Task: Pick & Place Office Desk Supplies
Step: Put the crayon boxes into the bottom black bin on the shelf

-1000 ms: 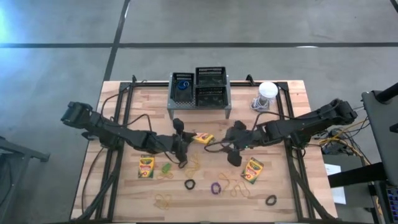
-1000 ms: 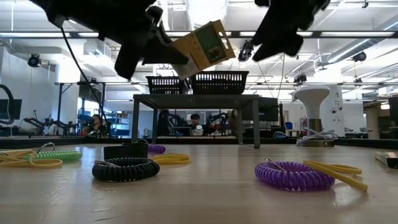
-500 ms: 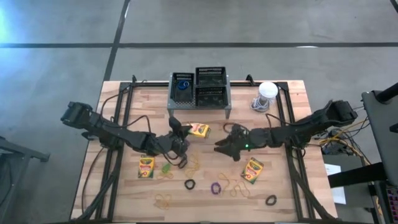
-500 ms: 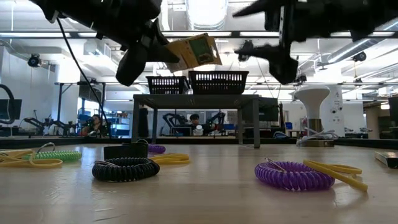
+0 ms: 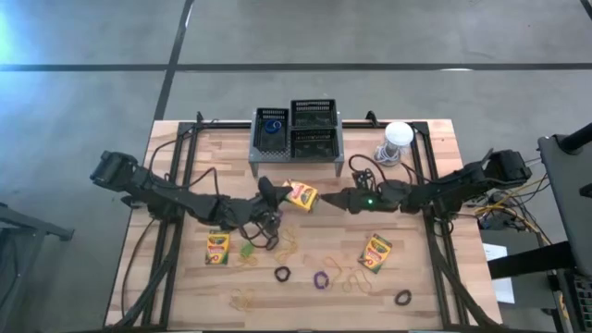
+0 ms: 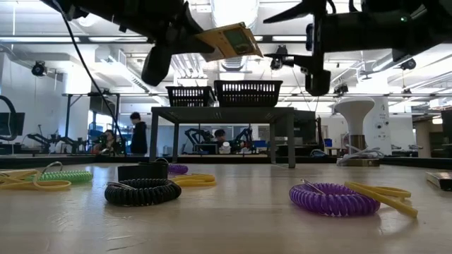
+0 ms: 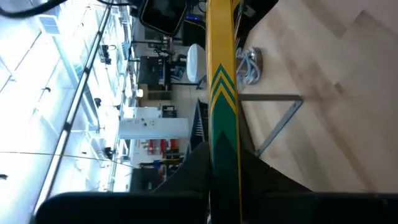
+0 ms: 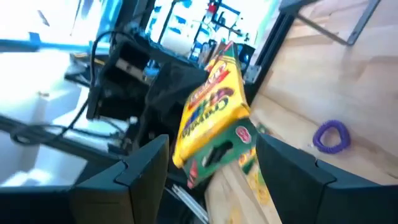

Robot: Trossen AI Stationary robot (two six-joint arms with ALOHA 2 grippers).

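My left gripper is shut on a yellow-and-green crayon box and holds it in the air over the middle of the table. The low view shows the box high above the wood. My right gripper stands open just to the box's right and points level at it. In its wrist view the box shows ahead of its spread fingers, apart from them. Two more crayon boxes lie flat on the table. Loop bands and tan rubber bands lie near the front. My left gripper pinches the crayon box's left end between its two fingers, one on each broad face. The fingers come nearly level from the table's left and lie along the box. The box is lifted clear and sticks out toward my right gripper.
A grey mesh rack with black baskets stands at the far middle, with a blue band in its left basket. A white-domed object is at the far right. Black bands and a green one lie near the front edge.
My left gripper has rolled its wrist, and the box has turned from steeply tilted to nearly level, staying lifted. My right gripper has risen and swung from pointing down to pointing level. It has gone toward the far edge and the box, and has stayed open.
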